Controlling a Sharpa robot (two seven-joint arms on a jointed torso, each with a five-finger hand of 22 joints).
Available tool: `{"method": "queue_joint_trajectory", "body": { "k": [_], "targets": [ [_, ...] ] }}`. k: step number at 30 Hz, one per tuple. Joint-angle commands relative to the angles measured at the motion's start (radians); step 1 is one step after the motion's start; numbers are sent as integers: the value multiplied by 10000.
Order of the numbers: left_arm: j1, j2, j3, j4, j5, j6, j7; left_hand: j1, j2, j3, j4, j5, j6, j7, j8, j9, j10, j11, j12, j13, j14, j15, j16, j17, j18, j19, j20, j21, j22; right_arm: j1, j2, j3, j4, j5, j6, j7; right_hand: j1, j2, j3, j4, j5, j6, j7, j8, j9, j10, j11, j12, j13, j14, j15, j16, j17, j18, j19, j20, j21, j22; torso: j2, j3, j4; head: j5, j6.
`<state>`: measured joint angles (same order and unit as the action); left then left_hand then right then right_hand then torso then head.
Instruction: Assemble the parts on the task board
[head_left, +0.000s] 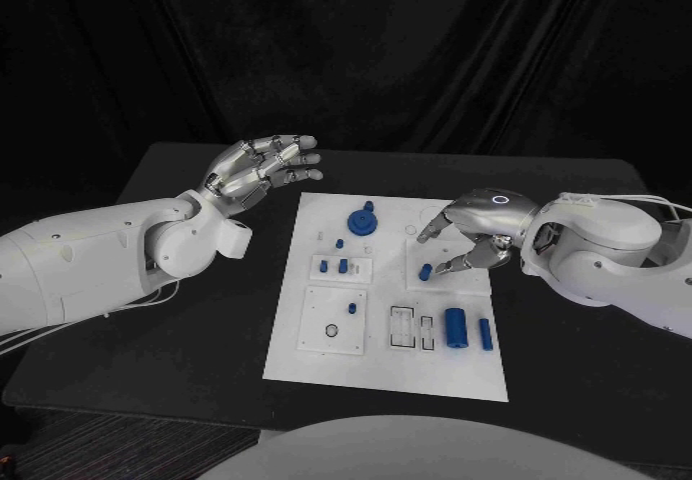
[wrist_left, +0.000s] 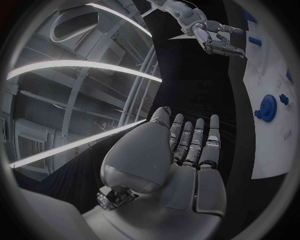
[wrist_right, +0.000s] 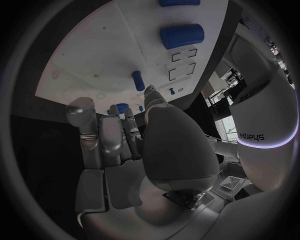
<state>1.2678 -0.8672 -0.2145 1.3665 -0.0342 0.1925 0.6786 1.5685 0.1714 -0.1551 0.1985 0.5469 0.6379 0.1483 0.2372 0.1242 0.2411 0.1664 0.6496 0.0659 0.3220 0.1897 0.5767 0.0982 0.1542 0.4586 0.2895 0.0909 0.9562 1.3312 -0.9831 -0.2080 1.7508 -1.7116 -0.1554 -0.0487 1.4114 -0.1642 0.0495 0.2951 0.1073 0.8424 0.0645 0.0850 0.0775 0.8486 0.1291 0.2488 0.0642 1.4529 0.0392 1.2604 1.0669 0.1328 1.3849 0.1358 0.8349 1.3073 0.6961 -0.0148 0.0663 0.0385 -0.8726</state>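
Observation:
The white task board (head_left: 387, 352) lies in the middle of the table. A blue gear-like part (head_left: 362, 220) (wrist_left: 269, 107) stands near its far edge. A small blue peg (head_left: 426, 270) (wrist_right: 138, 80) lies on the board just under my right hand (head_left: 469, 235) (wrist_right: 134, 135), whose fingers are curved downward and apart, holding nothing. A thick blue cylinder (head_left: 456, 327) (wrist_right: 181, 36) and a thinner one (head_left: 485, 334) lie near the board's right edge. My left hand (head_left: 260, 170) (wrist_left: 187, 145) is raised off the board's far left corner, fingers stretched out and empty.
Several small blue pegs (head_left: 333, 265) stand in a plate on the board's left half, and another plate (head_left: 333, 321) with a ring sits below it. Rectangular slots (head_left: 408, 328) (wrist_right: 182, 62) lie beside the cylinders. Black table (head_left: 188, 330) surrounds the board.

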Motion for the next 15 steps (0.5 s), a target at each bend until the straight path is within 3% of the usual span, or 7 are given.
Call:
{"method": "queue_joint_trajectory", "body": {
  "k": [1,4,7,9,12,15],
  "targets": [
    [-24,30,10,28,22,97,630,58,38,79,-1,50,4,30,63,-16,-80,0,64,-11,-11,76,56,-13,46,65,-28,-29,-7,-140,-8,4,53,-287,98,-190,-65,74,25,-38,-80,57,246,-32,-33,244,-49,-76,-6,71,-66,-4,42,-120,107,-35,91,950,-4,1,2,14,0],
    [-30,37,10,27,22,101,627,64,45,91,-6,51,3,30,63,-17,-84,2,64,-12,-15,76,56,-16,43,66,-29,-29,-6,-246,31,4,26,-293,72,-118,22,116,63,-73,-99,71,384,-54,-60,384,-74,-145,-9,99,-87,27,102,-137,143,-60,174,977,-1,2,8,-6,0],
    [-37,42,10,20,22,108,627,76,55,114,-17,52,-1,29,63,-20,-92,8,65,-12,-20,78,57,-20,40,68,-29,-30,-5,-350,109,4,-62,-296,61,-64,163,170,110,-119,-75,75,412,-71,-77,465,-86,-205,-11,102,-100,15,93,-139,148,-74,167,983,-5,1,1,-11,0],
    [-42,45,10,15,22,116,623,76,55,114,-17,52,-1,29,63,-20,-92,8,65,-12,-20,78,57,-20,40,68,-29,-30,-5,-422,177,4,-145,-297,53,-40,410,287,190,-244,198,133,500,-69,-84,556,-97,-305,-14,95,-110,-11,72,-141,149,-89,148,990,-2,3,0,-11,0],
    [-49,45,10,15,22,130,614,87,61,131,-27,52,-3,30,62,-23,-96,10,66,-12,-24,79,58,-22,37,70,-30,-30,-5,-523,280,4,-246,-298,57,-25,764,486,304,-559,776,199,499,-73,-91,689,-112,-426,-12,125,-126,44,170,-155,177,-105,207,1023,-4,1,4,-4,0],
    [-56,42,10,17,22,146,598,98,67,150,-38,54,-5,32,63,-25,-98,12,68,-12,-27,81,59,-25,34,71,-31,-31,-4,-615,382,4,-317,-298,72,-4,1058,666,427,-891,1314,310,443,-52,-84,952,-147,-473,-2,316,-152,506,817,-263,379,-132,905,1216,-7,0,-1,4,0]
  ]
}}
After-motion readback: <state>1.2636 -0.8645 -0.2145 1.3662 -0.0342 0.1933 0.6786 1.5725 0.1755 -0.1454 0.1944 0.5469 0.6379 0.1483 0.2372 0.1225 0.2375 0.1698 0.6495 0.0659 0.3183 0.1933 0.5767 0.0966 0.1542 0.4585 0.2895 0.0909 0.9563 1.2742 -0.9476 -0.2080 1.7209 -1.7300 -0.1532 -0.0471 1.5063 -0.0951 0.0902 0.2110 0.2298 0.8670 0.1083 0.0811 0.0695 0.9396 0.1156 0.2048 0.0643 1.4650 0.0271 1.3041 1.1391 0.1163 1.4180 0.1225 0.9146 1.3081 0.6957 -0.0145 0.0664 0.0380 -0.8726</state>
